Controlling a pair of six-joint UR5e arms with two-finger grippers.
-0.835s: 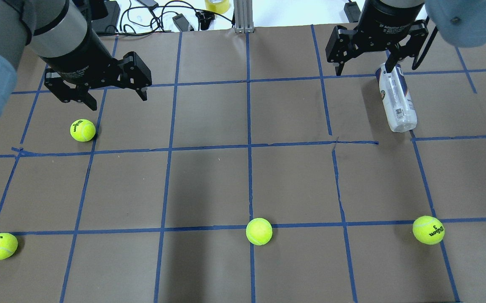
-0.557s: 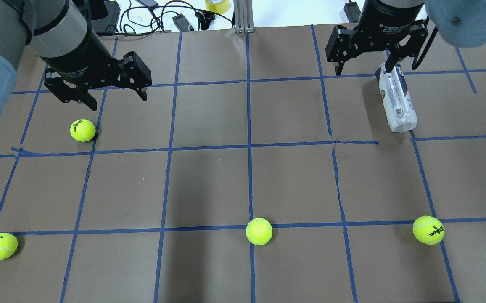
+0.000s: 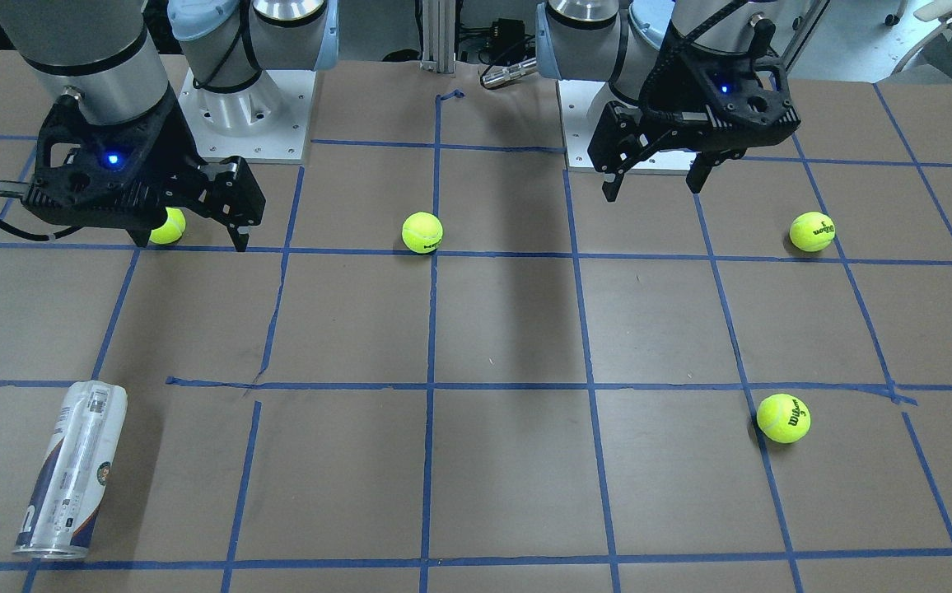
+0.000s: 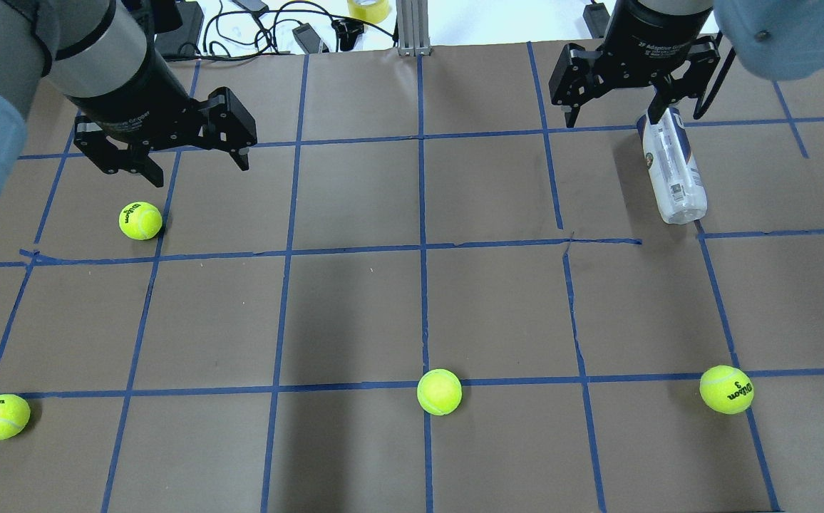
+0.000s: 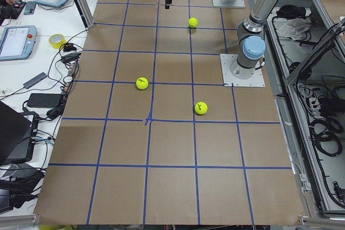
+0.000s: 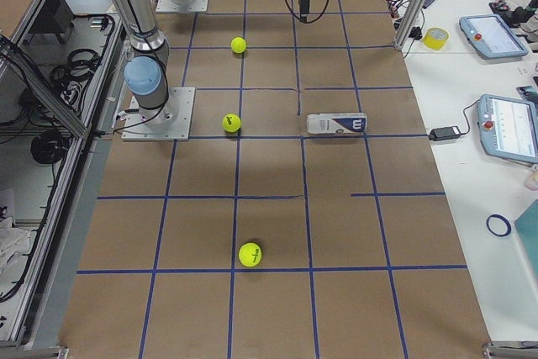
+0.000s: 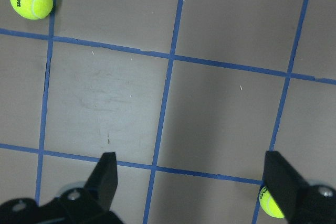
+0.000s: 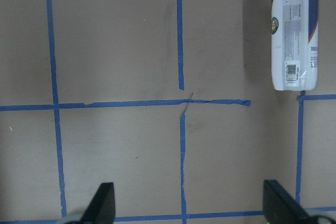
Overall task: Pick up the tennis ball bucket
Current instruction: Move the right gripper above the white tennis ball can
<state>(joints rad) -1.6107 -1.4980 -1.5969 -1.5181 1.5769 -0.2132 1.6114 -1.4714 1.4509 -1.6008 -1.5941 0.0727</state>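
At the far right corner of the table (image 4: 355, 306), as the overhead camera has it, the right gripper (image 4: 615, 121) has barely moved in the last second. Its fingers are spread wide and empty. The tennis ball bucket (image 4: 672, 167) has not budged. It lies on its side on the brown paper, the navy end under the gripper and the clear end pointing back toward the robot.

From the wrist camera the tennis ball bucket (image 8: 295, 30) sits ahead and off to one side of the gap between the fingers, not inside it. I'd say the arm is only lining up, and the descent, the grasp and the lift itself are all yet to come.

The left gripper (image 4: 199, 173) has stayed put, also splayed and empty.
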